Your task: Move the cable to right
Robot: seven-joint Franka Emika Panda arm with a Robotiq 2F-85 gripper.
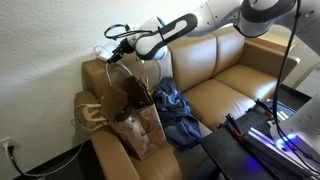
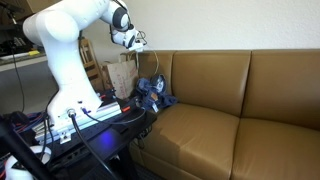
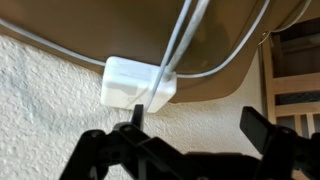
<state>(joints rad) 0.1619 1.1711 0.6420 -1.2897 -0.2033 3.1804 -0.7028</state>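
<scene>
The cable is a thin white cord. In an exterior view its loose loops [image 1: 140, 68] hang in front of the sofa's back corner, just below my gripper [image 1: 118, 45]. In the wrist view its white plug block [image 3: 132, 82] lies on the brown sofa top [image 3: 120, 30] by the white textured wall, with cord strands running up past it. My gripper [image 3: 195, 112] is open, with its fingers wide apart right over the block. One strand passes close by one finger. The gripper also shows in an exterior view [image 2: 135, 40], where the cable is thin but visible.
A brown paper bag [image 1: 135, 115] with rope handles stands next to the sofa arm. Blue denim clothes [image 1: 175, 110] lie on the sofa seat [image 1: 235, 95]. A dark cord runs from a wall outlet [image 1: 12, 150]. A wooden frame [image 3: 295, 85] stands beside the sofa.
</scene>
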